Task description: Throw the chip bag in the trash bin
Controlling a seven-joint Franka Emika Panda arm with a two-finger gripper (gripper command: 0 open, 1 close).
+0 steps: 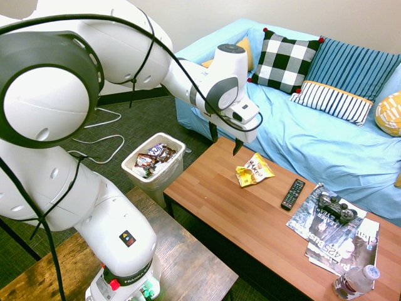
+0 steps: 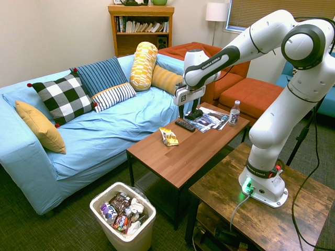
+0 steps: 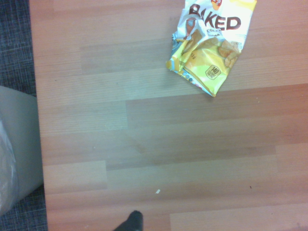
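Hand [image 1: 225, 140] wide, empty, above wood-top counter [image 1: 207, 182]. Risk: crumpled yellow foil chip bag [image 1: 254, 170] may slip if only loose edge pinched.

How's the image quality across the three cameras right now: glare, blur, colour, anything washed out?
First exterior view: bright, the wall and arm nearly washed out, the chip bag readable; second exterior view: evenly lit, the blinds dim, small print on the magazines unreadable; wrist view: slightly soft, with a pale haze over the tabletop, though "BAKED" reads clearly.
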